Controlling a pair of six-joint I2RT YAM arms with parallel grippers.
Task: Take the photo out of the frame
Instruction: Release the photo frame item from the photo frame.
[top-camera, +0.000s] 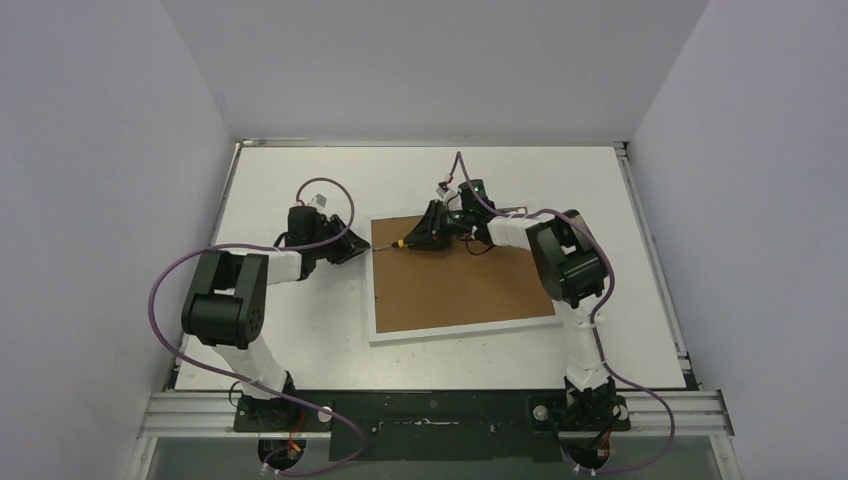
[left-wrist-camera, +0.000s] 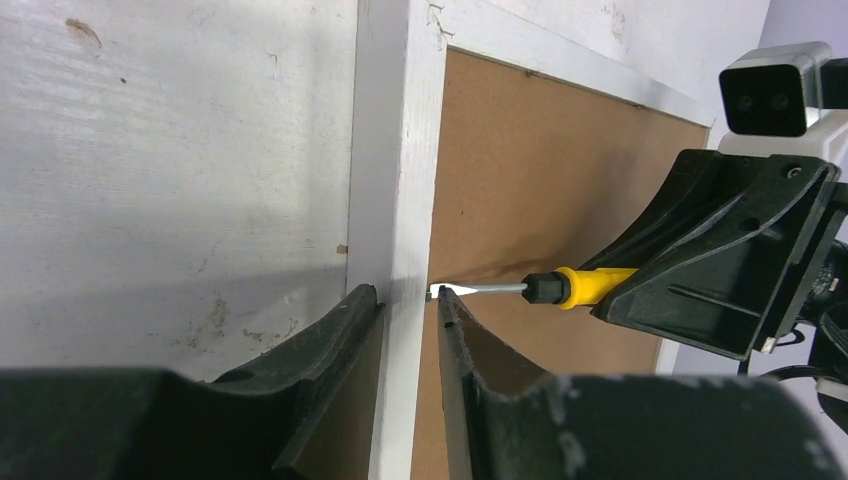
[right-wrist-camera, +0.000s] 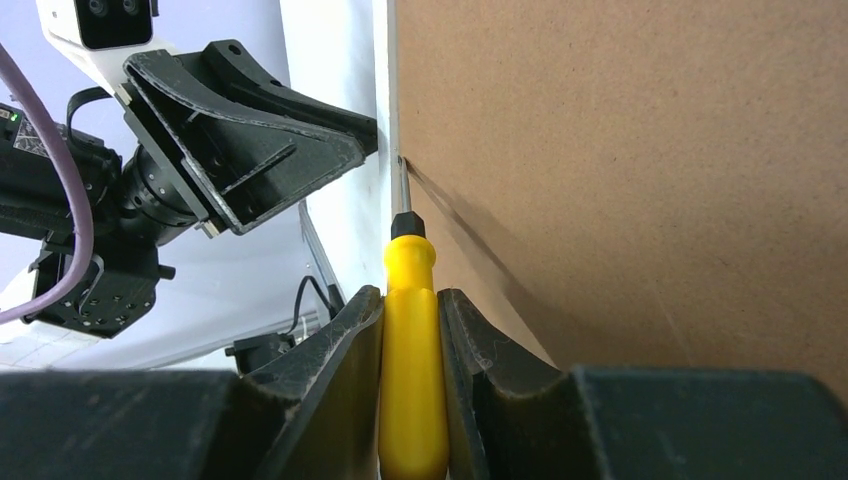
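Note:
The frame (top-camera: 460, 330) lies face down in mid-table, its brown backing board (top-camera: 460, 280) up. The photo is hidden under that board. My left gripper (top-camera: 358, 248) is at the frame's left side. In the left wrist view its jaws (left-wrist-camera: 410, 295) stand open on either side of the white border (left-wrist-camera: 395, 150). My right gripper (top-camera: 425, 235) is shut on a yellow-handled screwdriver (right-wrist-camera: 410, 330). The screwdriver's metal tip (right-wrist-camera: 400, 160) sits at the seam between border and backing, just beside the left fingertips (left-wrist-camera: 445, 300).
Both arms meet at the frame's far left corner, wrists close together. White table (top-camera: 290, 330) surrounds the frame. Grey walls close in the back and sides, and a metal rail (top-camera: 430, 410) carries the arm bases at the near edge.

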